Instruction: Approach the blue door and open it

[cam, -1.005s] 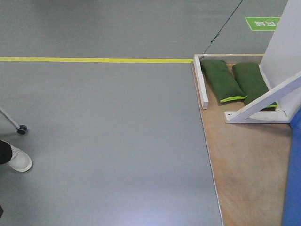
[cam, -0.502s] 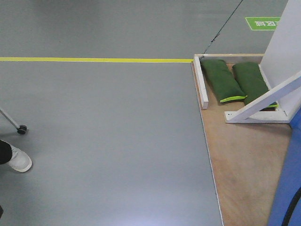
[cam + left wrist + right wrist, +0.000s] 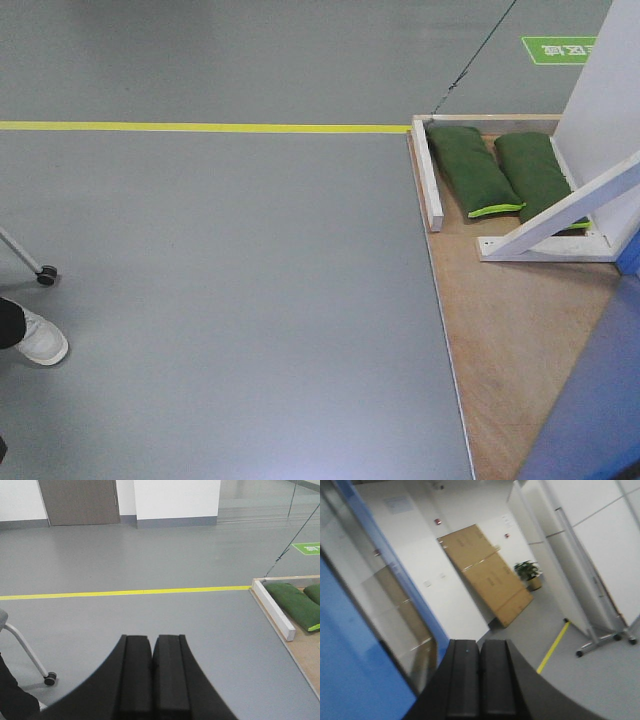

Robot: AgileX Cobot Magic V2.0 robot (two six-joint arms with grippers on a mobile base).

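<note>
The blue door (image 3: 590, 410) shows as a blurred blue panel in the lower right corner of the front view, over the wooden base (image 3: 510, 340). In the right wrist view the blue door (image 3: 350, 665) fills the left side, with a reflective panel and a blue edge strip beside it. No handle or lock shows. My right gripper (image 3: 480, 642) is shut and empty, close beside the blue panel. My left gripper (image 3: 152, 640) is shut and empty, held above the grey floor.
White frame braces (image 3: 560, 215) and two green sandbags (image 3: 475, 170) sit on the wooden base. A yellow floor line (image 3: 200, 127) runs across. A shoe (image 3: 35, 340) and a caster leg (image 3: 45, 275) are at the left. Cardboard boxes (image 3: 490, 570) and a wheeled partition (image 3: 590, 580) stand beyond.
In the front view the blue panel at the lower right has swung further left and covers more of the wooden base. The floor and frame have not moved.
</note>
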